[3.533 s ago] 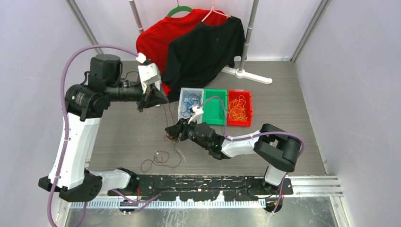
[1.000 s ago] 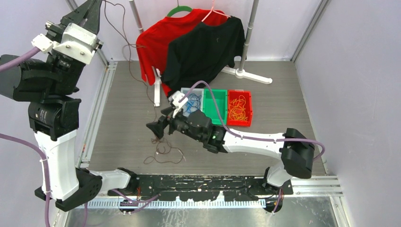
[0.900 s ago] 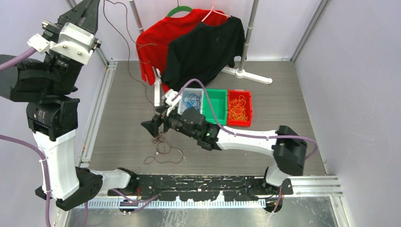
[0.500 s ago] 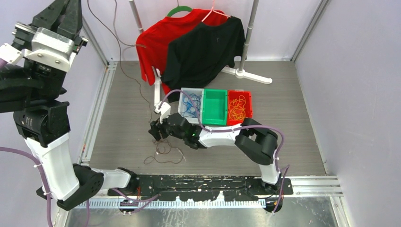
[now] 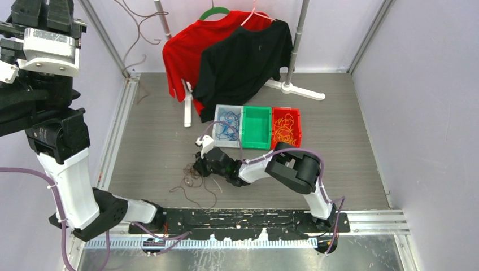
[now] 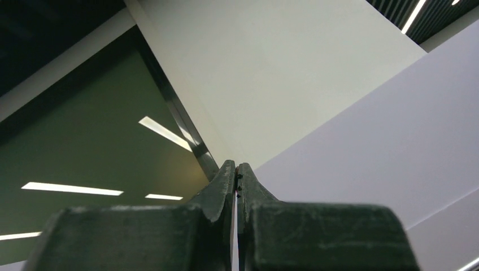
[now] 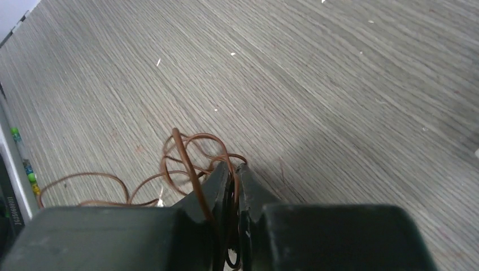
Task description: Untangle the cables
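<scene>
My left gripper (image 6: 236, 166) is raised high at the far left, its fingers (image 5: 45, 8) at the top edge of the top view. It is shut, with a thin reddish line pinched between the jaws. A long brown cable (image 5: 137, 31) dangles from above the frame, its tail near the back-left floor rail. My right gripper (image 5: 197, 168) is low on the table and shut (image 7: 234, 168) on strands of a brown cable tangle (image 7: 186, 152), which lies in loops on the table (image 5: 192, 183).
Three bins stand mid-table: a clear one with blue cables (image 5: 228, 125), a green one (image 5: 257, 127), and a red one with yellow-orange cables (image 5: 286, 129). A garment rack (image 5: 294, 45) with a red shirt (image 5: 186, 45) and a black shirt (image 5: 243, 56) stands at the back.
My left arm rose and swung left, lifting one brown cable off the table so that it hangs free. My right gripper came down onto the table with the tangle.
</scene>
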Tool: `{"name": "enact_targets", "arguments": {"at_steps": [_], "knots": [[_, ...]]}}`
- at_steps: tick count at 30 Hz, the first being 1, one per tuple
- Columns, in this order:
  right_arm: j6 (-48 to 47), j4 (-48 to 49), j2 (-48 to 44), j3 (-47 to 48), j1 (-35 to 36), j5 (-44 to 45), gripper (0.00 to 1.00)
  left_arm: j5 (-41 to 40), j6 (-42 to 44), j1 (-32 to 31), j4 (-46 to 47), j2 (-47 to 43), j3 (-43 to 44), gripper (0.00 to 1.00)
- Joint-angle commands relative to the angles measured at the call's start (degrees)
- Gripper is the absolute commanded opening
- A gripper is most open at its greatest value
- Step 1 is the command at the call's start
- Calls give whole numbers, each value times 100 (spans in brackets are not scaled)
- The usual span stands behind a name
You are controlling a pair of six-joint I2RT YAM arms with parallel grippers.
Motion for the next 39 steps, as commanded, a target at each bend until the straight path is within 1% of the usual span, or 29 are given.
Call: {"name": "enact_targets", "arguments": {"at_steps": [1, 2, 3, 6, 9, 11, 15, 17, 19, 25, 29, 32, 36, 39], "knots": [[396, 719, 17, -112, 13, -74, 24, -203, 57, -6, 488, 60, 208, 0], [402, 701, -38, -126, 15, -91, 34, -105, -40, -7, 279, 15, 153, 0], [375, 688, -178, -142, 16, -90, 42, 46, -139, -6, 120, -74, -5, 0], [174, 607, -728, -220, 16, -175, 62, 461, -286, -6, -330, -449, -719, 0], [-78, 160, -1427, -154, 16, -437, 80, 732, -371, -8, -583, -1004, -1537, 0], [-232, -254, -1833, -28, 13, -626, 85, 859, -407, -8, -689, -1260, -2087, 0], [-460, -904, -2424, 145, 15, -786, 88, 1036, -660, -7, -786, -1657, -3066, 0], [-512, -1222, -2615, 184, 16, -752, 89, 1070, -816, -7, -816, -1749, -3376, 0], [-472, -1333, -2794, 95, 16, -714, 89, 1064, -1008, -4, -829, -1776, -3590, 0], [-392, -1506, -3183, -31, 12, -474, 89, 1134, -1496, -11, -913, -1697, -3739, 0], [-321, -1837, -3486, -189, -12, 259, 87, 1264, -1942, -11, -923, -1613, -3834, 0], [-153, -1847, -3872, -575, -99, 498, 87, 1308, -2213, -55, -919, -1509, -3926, 0], [163, -1976, -4428, -1069, -264, 247, 87, 1325, -2402, -164, -919, -1325, -4005, 0], [238, -2184, -4994, -1495, -266, 563, 88, 1268, -2365, -370, -895, -1147, -4005, 0]]}}
